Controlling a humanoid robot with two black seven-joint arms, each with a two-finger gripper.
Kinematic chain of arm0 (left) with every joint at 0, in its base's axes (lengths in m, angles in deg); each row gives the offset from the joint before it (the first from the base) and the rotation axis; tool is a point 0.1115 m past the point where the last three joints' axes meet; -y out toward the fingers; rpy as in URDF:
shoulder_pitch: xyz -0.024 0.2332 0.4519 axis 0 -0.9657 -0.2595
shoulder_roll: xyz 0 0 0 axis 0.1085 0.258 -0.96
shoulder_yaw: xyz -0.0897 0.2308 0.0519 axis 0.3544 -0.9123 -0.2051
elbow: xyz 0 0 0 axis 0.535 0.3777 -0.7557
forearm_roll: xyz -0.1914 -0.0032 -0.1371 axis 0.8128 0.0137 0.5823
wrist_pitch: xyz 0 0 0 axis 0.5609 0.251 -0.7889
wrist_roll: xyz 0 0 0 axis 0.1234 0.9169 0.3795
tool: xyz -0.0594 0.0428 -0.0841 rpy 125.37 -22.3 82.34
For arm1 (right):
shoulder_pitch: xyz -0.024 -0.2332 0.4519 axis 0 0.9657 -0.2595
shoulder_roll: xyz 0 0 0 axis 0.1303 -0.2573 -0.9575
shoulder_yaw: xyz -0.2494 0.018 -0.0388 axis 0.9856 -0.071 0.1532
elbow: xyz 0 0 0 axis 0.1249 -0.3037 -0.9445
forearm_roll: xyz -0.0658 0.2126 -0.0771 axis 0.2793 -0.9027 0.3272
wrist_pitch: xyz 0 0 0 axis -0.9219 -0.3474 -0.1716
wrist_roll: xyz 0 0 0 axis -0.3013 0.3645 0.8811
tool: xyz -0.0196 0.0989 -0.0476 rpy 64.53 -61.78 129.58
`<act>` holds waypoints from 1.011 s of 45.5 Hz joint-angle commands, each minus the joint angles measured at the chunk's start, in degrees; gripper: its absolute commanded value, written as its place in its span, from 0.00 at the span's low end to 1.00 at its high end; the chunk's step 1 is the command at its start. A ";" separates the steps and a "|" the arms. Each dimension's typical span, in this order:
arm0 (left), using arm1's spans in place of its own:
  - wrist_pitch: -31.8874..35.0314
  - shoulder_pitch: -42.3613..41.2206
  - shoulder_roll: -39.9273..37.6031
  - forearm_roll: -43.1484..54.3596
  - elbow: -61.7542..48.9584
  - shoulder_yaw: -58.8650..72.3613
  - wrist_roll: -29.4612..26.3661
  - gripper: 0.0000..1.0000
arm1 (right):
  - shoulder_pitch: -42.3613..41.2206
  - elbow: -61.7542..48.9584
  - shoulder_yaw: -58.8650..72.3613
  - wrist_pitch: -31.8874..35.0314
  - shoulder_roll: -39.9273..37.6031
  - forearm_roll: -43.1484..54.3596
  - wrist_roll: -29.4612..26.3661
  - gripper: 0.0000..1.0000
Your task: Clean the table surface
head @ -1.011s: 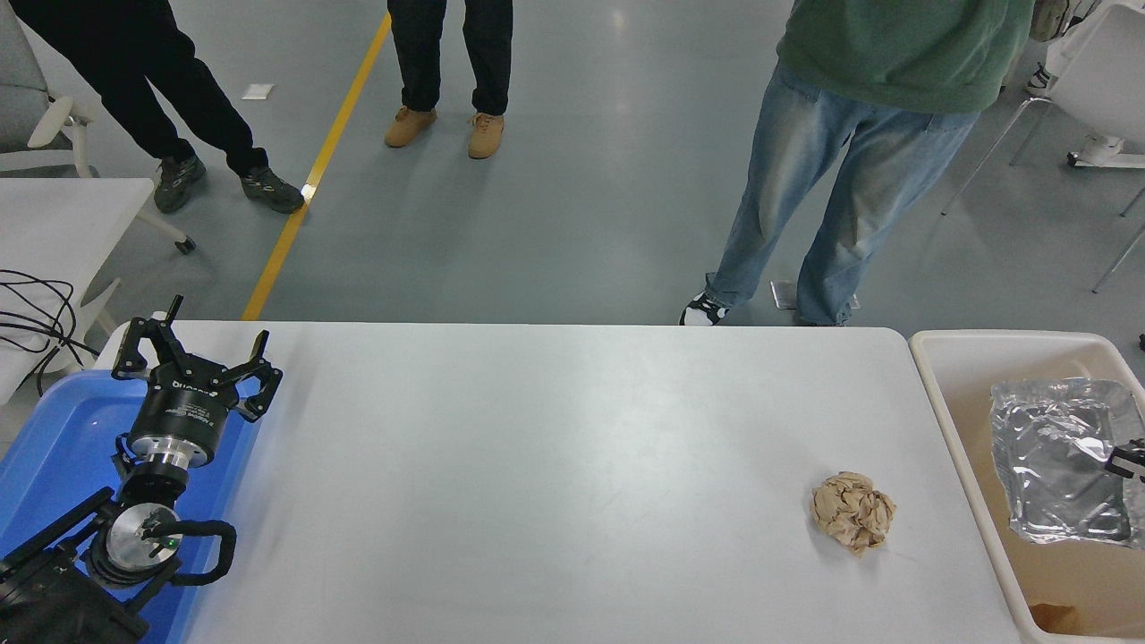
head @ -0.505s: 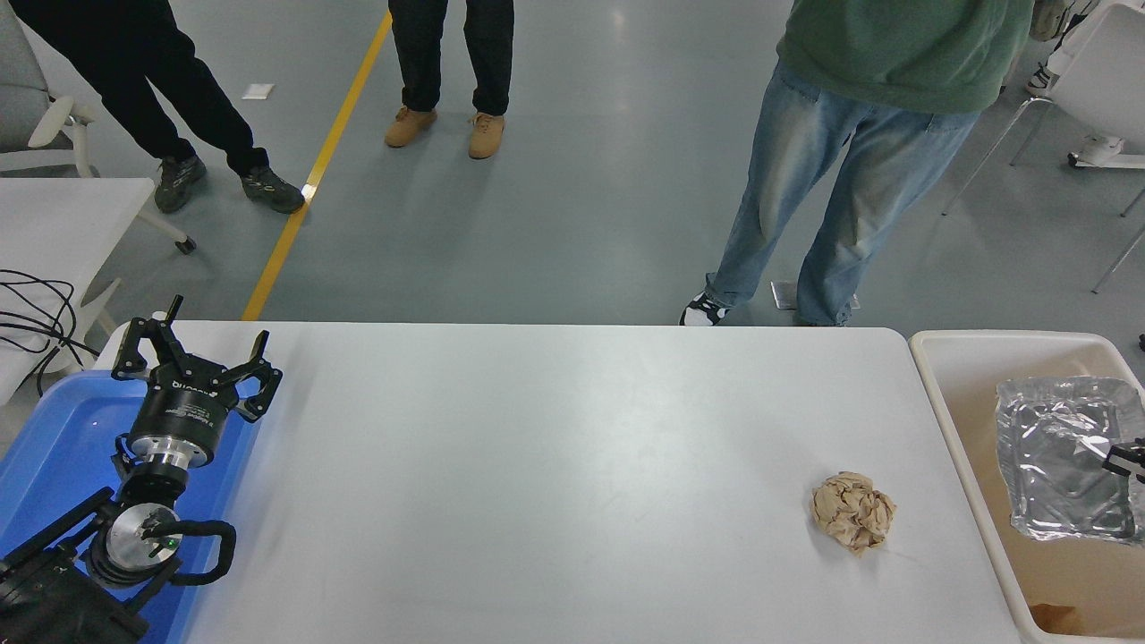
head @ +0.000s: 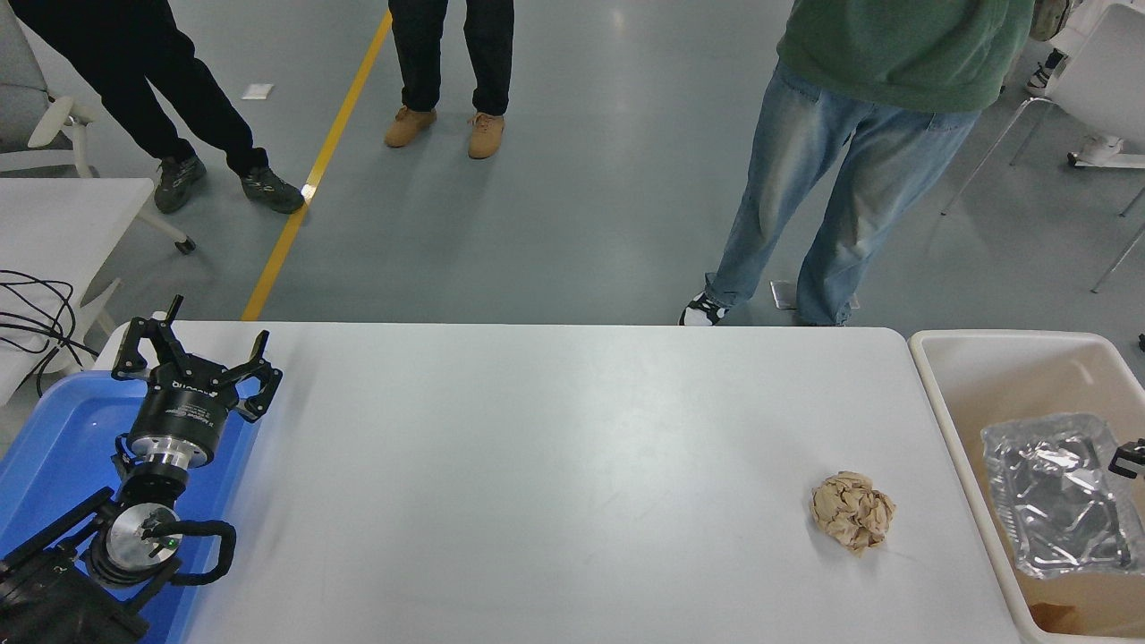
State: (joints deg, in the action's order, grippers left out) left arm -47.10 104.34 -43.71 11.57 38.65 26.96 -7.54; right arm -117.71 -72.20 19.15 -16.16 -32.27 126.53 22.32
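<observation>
A: Where does the table surface (head: 555, 465) sit, and what is on it?

B: It spans the middle of the view, wide and matte white. One crumpled brown paper ball (head: 852, 512) lies near its right end, just beside the beige bin (head: 948, 402), which has a shiny, clear plastic bag over it.

A: The arms?

B: The left gripper (head: 192, 365) is parked at the near left over the blue tray (head: 54, 447), fingers spread wide. Only a sliver of the right gripper (head: 1129, 458) shows at the right edge above the bin; I cannot tell its state.

A: How would that ball handle?

B: Likely light and soft, crushing under pressure. I'd pinch it across its middle from above; the hard, smooth tabletop should let it slide if nudged.
</observation>
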 commanded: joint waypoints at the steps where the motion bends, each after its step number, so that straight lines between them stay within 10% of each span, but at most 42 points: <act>1: 0.00 0.00 0.00 0.04 0.00 0.00 0.00 0.99 | -0.31 -0.06 -0.64 -0.42 0.03 -0.03 -1.33 0.98; 34: 0.00 0.00 0.00 0.04 0.00 0.00 0.00 0.99 | -4.00 -0.14 -0.99 0.54 -0.49 -30.79 -1.42 0.99; 46: 0.00 0.00 0.00 0.04 0.00 0.00 0.00 0.99 | -6.54 -0.06 -7.22 14.33 -5.24 -36.51 -1.42 0.99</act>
State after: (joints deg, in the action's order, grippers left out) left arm -47.10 104.34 -43.70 11.58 38.65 26.96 -7.54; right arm -122.06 -72.34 16.58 -11.53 -34.24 96.11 20.93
